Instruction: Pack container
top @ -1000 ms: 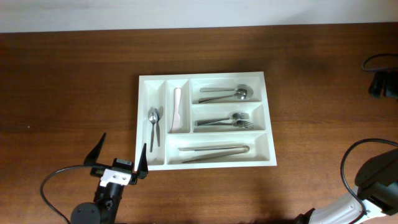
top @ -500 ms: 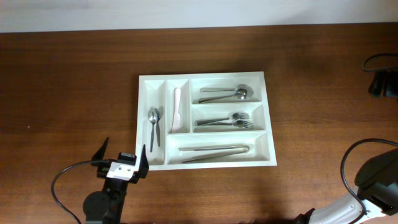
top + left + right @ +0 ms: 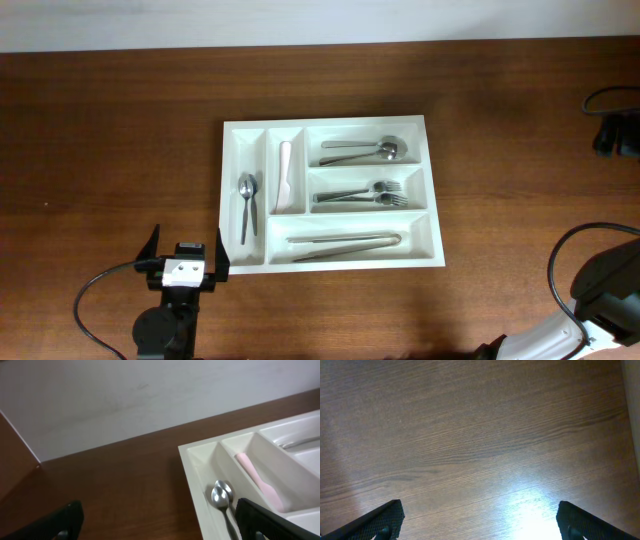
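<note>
From overhead, the left tool (image 3: 187, 243) is seen spread wide and empty, with the container (image 3: 230, 150) lying just ahead and to its right on the surface (image 3: 120, 130). In the left wrist view, two spoons (image 3: 220, 496) are seen beyond the right finger. In the right wrist view, the right tool (image 3: 480, 515) is held wide over wood, gripping nothing.

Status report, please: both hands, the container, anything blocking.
Left hand open, empty, by the container, near-left corner. Right hand open, empty, over bare table. Cutlery in all five compartments. Nothing seen in the way.
</note>
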Controlling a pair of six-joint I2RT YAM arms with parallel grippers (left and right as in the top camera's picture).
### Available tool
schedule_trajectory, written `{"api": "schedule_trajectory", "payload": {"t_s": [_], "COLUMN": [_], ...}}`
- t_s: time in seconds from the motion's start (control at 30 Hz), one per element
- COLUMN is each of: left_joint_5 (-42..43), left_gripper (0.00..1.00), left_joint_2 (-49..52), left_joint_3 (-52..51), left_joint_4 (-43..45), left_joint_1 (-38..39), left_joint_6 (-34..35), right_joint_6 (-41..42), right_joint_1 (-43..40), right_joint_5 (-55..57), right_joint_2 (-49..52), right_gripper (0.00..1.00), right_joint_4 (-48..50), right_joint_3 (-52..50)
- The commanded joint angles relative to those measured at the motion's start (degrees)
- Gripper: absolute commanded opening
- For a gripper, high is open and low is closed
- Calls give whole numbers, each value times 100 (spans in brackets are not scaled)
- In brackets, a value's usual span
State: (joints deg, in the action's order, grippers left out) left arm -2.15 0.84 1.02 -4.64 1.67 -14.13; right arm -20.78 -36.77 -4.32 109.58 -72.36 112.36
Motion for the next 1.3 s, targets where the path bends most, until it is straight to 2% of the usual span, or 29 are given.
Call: {"api": "schedule_trajectory", "payload": {"t_s": [0.0,1.27], "left_joint_5": [87,87], "left_gripper": [99,99], "left_joint_2": [-57,-55], "left_joint_3": [-50,-50], "left_joint_4": [-4,-4], "left_joint_1": [-35,-35], "left_joint_6": [232,232], "right_joint_6": [44,42], "right_joint_1": [-37,-37], "right_joint_5": [9,175], "right_joint_2": [-9,11], "right_gripper": [99,99], "right_joint_4": [0,0], "right_joint_3": [2,2]}}
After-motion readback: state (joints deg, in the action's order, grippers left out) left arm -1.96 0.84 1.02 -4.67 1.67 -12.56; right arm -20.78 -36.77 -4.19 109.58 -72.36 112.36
